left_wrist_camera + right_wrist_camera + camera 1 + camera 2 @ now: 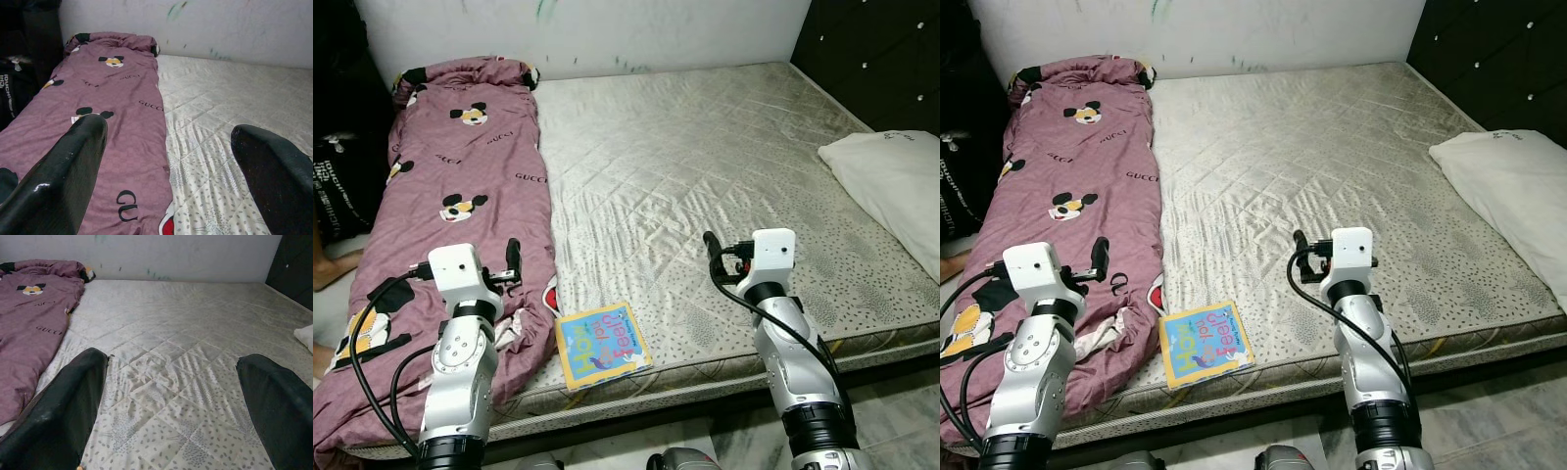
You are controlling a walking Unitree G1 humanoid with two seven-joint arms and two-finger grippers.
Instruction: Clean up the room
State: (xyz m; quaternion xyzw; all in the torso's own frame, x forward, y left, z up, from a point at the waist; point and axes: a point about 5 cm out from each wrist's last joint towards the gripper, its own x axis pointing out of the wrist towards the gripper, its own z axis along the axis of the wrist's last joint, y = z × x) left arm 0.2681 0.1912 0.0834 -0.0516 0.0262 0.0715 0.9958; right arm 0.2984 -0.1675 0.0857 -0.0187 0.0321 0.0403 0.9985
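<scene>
We see a mauve cartoon-print blanket [460, 206] along the quilted grey mattress [705, 166], colourful children's book [602, 344] near its front edge.

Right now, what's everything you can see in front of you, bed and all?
mattress: one, pale grey quilted, spans the view, bare in the middle.
blanket: one, mauve with cartoon mouse prints, laid lengthwise along the mattress's left side.
book: one, blue and yellow cover, flat at the near edge of the mattress, beside the blanket.
pillow: one, white, on the mattress's right edge.
headboard: one, black and padded, far right.
wall: one, white with faint marks, behind the bed.
dark bag: one, black, left of the bed.
left gripper: one, black fingers open, over the blanket.
right gripper: one, black fingers open, over the bare mattress.
</scene>
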